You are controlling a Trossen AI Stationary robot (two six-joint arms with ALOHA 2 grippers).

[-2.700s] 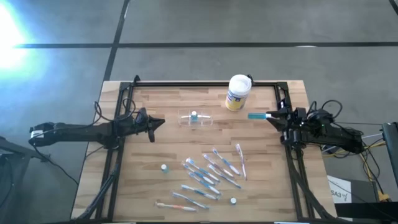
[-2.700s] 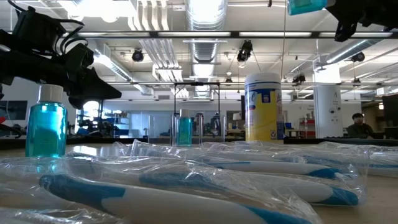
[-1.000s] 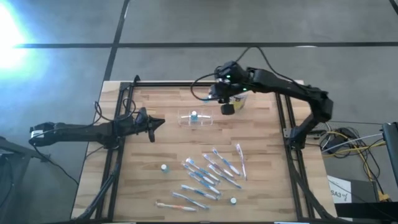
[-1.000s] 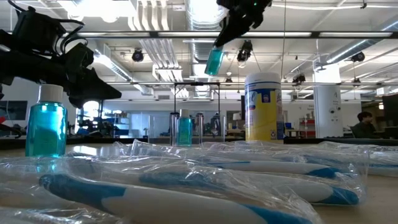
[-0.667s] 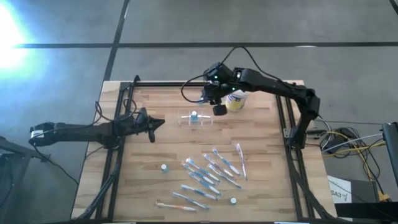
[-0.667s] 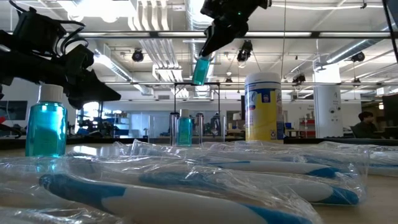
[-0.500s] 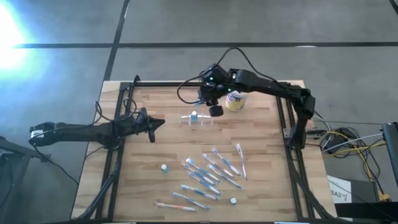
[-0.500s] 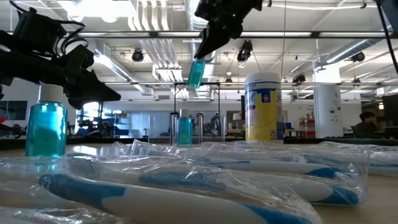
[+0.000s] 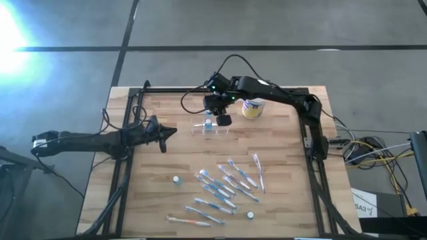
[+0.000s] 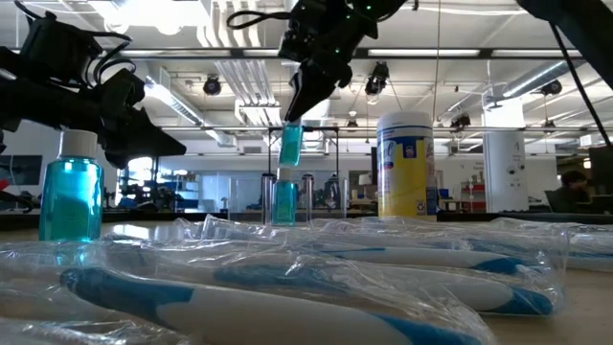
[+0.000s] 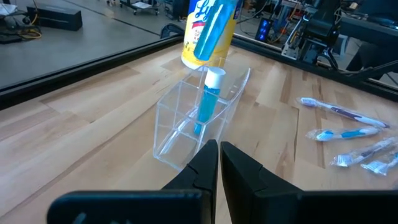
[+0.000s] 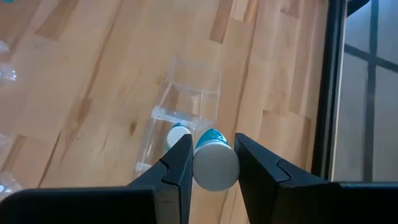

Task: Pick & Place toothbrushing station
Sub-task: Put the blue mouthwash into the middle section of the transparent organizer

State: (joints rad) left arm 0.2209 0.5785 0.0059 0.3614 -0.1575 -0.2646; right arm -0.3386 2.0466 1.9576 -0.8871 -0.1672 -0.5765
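The toothbrushing station (image 9: 211, 128), a low clear plastic holder, stands on the wooden table (image 9: 167, 160) at the far middle. One blue bottle with a white cap (image 11: 208, 102) stands upright in it. My right gripper (image 9: 215, 115) hangs just above the holder, shut on a second blue bottle (image 10: 290, 144), whose lower end is a little above the standing bottle's cap (image 12: 177, 134). My left gripper (image 9: 172, 131) is shut with nothing in it, left of the holder (image 11: 199, 118) and pointing toward it. My right gripper pinches the blue bottle at its white-capped upper end (image 12: 216, 167) between its two fingers (image 12: 180, 165). The fingers slant down from the table's right and far side. The bottle hangs below them (image 11: 211, 31), nearly upright, clear of the holder and the table.
A white canister with a yellow label (image 9: 253, 105) stands just right of the holder. Several wrapped toothbrushes (image 9: 227, 187) lie spread over the near middle, with two small bottles (image 9: 176, 180) (image 9: 249, 215) among them. A black frame (image 9: 220, 90) runs along the table's edges.
My right gripper has carried the blue bottle toward the table's left edge and down, from beside the canister to just above the holder. The bottle has come from a slant to nearly upright.
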